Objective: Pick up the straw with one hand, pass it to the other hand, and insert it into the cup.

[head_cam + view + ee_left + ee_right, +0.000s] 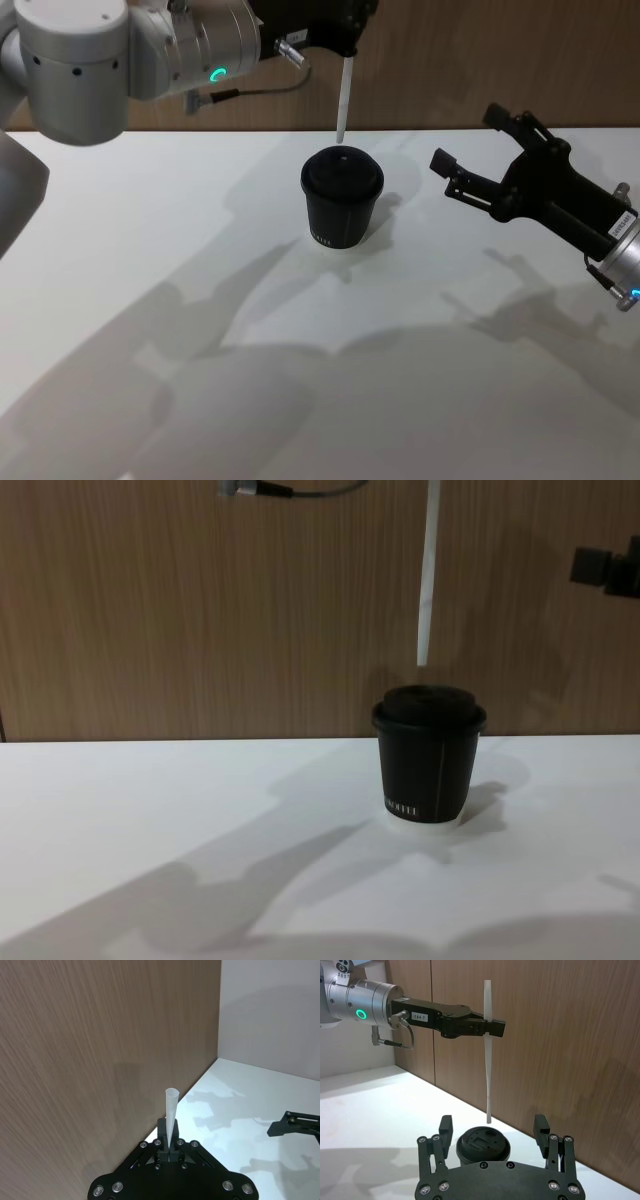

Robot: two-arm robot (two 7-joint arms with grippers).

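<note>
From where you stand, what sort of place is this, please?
Probably a robot test bench, not a café: a plain white table against a wood-panel wall, with one black cup on it. The left gripper holds a straw upright above the cup's lid; the right gripper hangs open to the cup's right.

Bulky silver left arm [90,60], green ring [217,73], dark cable [265,90] at its four o'clock; left gripper [491,1027] and right gripper [468,138] black, silver-screwed.
</note>
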